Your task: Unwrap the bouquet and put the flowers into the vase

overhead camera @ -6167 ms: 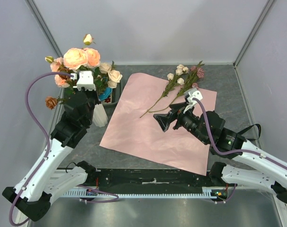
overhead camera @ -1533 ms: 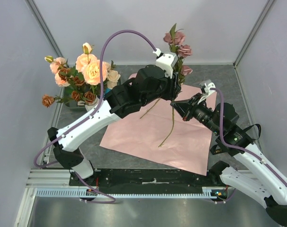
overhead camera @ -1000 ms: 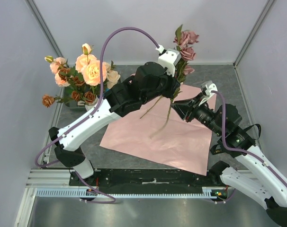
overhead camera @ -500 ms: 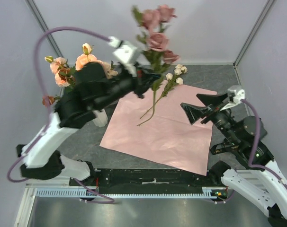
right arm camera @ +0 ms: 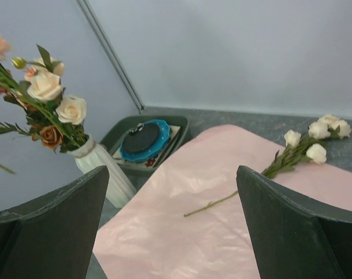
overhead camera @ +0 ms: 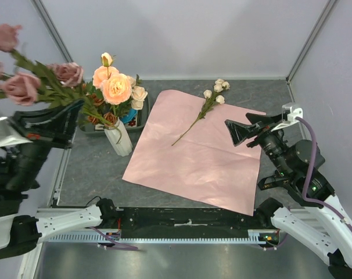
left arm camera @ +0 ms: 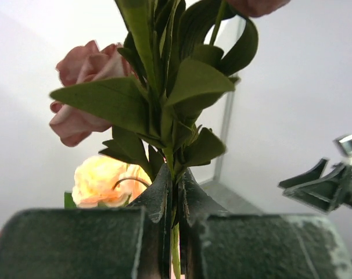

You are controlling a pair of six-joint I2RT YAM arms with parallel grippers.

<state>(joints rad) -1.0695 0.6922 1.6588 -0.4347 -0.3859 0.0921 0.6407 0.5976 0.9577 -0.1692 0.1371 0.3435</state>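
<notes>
The left pincer [left arm camera: 172, 197] is closed fully on the mauve rose stem [left arm camera: 164, 110]; the stem is clamped between the two fingertips and rises straight out of them, leaves spreading just above the grip. In the top view this stem [overhead camera: 48, 87] is held high at the far left, close to the left enclosure wall [overhead camera: 25, 58]; whether the blossoms touch the wall cannot be told.

The vase [overhead camera: 121, 141] stands upright on the counter [overhead camera: 89, 168], just in front of the dark tray [overhead camera: 142, 119] and just beside the left edge of the pink sheet [overhead camera: 193, 163]; peach and cream roses [overhead camera: 115, 87] are already seated in it and lean out over its rim.

The cream spray [overhead camera: 214, 99] lies flat across the far edge of the sheet, blossoms off the paper, stem end on it.

The right pincer [overhead camera: 250, 125] is spread to full width and holds nothing; it hangs above the right edge of the sheet, well apart from the vase. A bare strip of counter is left along the near-left side; the middle of the sheet is uncovered.
</notes>
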